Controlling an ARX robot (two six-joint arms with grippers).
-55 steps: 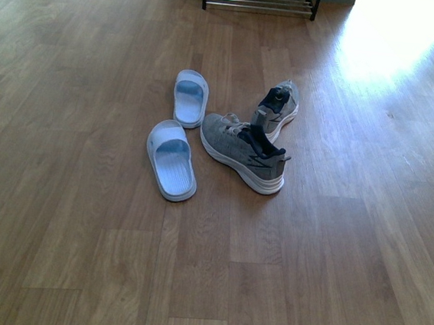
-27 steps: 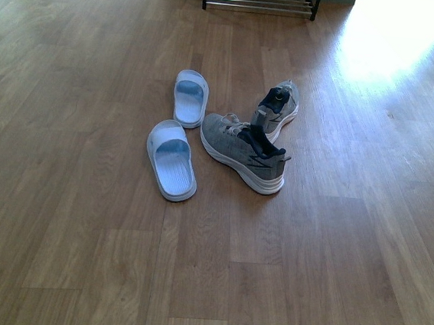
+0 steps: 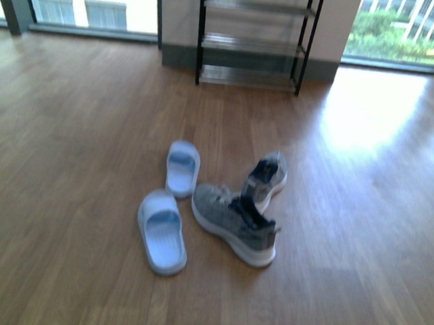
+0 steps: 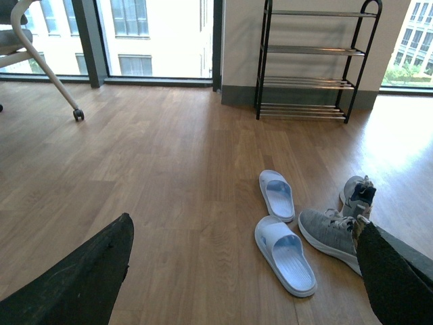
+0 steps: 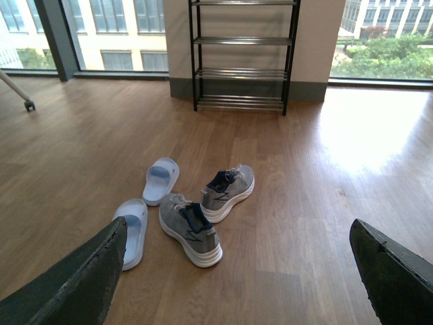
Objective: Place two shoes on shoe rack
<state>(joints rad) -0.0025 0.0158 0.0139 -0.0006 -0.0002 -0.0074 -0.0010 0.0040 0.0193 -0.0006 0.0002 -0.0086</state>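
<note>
Right gripper (image 5: 238, 222) and left gripper (image 4: 243, 223) gape empty; lower the right onto the nearer sneaker (image 5: 190, 232) just ahead, straddling its collar.

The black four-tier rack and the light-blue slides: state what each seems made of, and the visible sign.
The black-framed rack looks like metal: thin dark tubes and shelf bars that glint silvery. The light-blue slides look like moulded rubber or foam: smooth, matte, one-piece; which cannot be told.
</note>
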